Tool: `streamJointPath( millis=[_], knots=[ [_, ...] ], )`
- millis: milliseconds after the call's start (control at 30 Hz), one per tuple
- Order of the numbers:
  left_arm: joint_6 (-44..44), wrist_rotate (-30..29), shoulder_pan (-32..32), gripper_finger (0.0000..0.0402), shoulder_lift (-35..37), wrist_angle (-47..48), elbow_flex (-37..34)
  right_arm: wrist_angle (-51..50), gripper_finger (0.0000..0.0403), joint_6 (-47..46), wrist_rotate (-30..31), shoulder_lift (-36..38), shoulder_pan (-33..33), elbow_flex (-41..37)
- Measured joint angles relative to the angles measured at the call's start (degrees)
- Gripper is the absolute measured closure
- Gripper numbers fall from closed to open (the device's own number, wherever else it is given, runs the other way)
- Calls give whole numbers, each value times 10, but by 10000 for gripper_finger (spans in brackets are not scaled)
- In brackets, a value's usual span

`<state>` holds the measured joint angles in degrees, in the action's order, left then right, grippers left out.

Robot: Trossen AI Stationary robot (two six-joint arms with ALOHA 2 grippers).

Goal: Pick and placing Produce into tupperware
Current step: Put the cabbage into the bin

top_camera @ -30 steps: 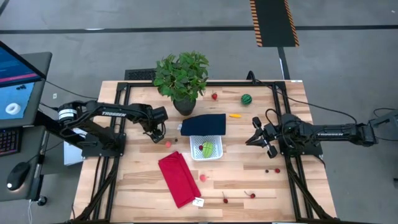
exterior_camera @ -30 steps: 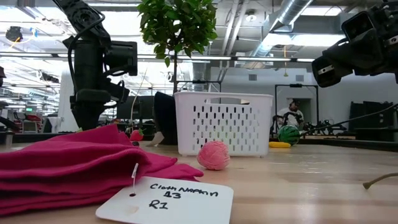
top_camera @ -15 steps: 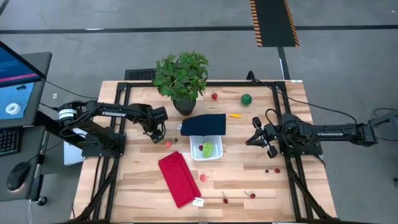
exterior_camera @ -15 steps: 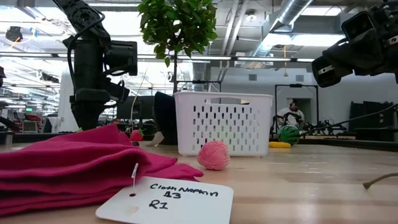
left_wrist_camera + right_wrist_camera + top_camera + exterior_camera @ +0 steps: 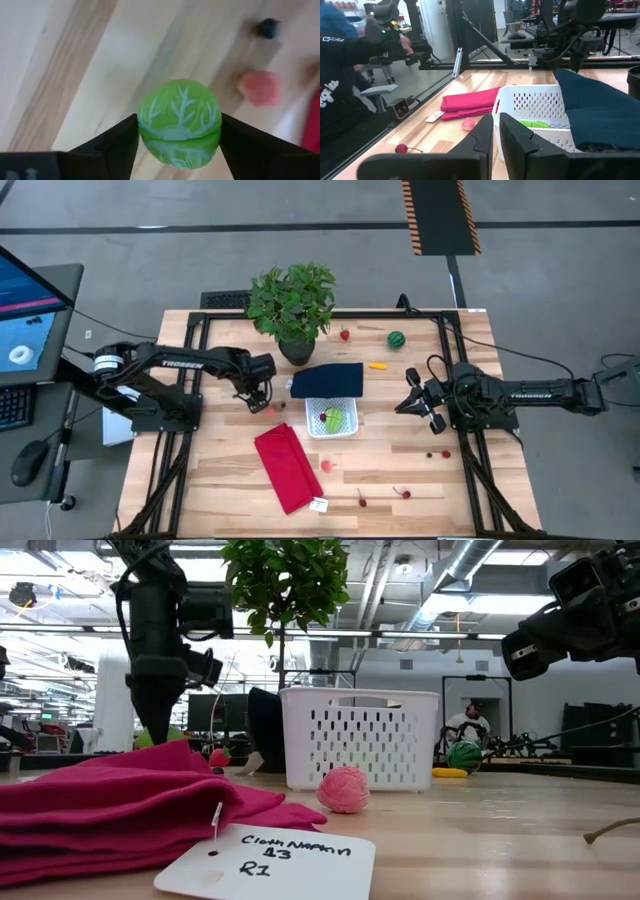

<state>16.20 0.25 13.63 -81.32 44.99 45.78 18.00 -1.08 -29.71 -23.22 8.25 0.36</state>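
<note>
Status: partly complete. Nearest the bottom edge of the high view, small red berries [image 5: 362,501] and a second one [image 5: 405,494] lie loose on the desk [image 5: 480,490], with a red cloth [image 5: 288,467] and its paper tag at lower centre, and a pink ball-like piece [image 5: 326,465] just right of the cloth. Two tiny dark and red items [image 5: 438,453] lie farther right. None of these has been collected. At frame centre stands the white tupperware [image 5: 312,428]; a green produce piece [image 5: 334,420] and a small red one already lie inside it, and a navy cloth [image 5: 326,380] rests against its far rim, off the opening. Left of centre, the left end effector [image 5: 258,395] is clamped on a green leafy-patterned vegetable [image 5: 179,125], held above the desk and to the left of the container; this item is in hand but not yet delivered. A pink piece [image 5: 270,411] lies on the desk just beside that end effector. Right of centre, the right end effector [image 5: 411,402] waits with its fingers nearly together, holding nothing. Toward the upper edge, an orange elongated piece [image 5: 377,365], a striped dark-green round one [image 5: 397,339] and a strawberry [image 5: 345,335] remain out beside the potted plant [image 5: 293,305]. Judgement: most of the produce is outstanding.
</note>
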Motion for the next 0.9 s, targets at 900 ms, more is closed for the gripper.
streamJointPath(
  millis=[900],
  knots=[
    [106, -82, -113, 251, 0, 49, 98, 0, 346, 0, 0, 0, 0, 0]
  ],
)
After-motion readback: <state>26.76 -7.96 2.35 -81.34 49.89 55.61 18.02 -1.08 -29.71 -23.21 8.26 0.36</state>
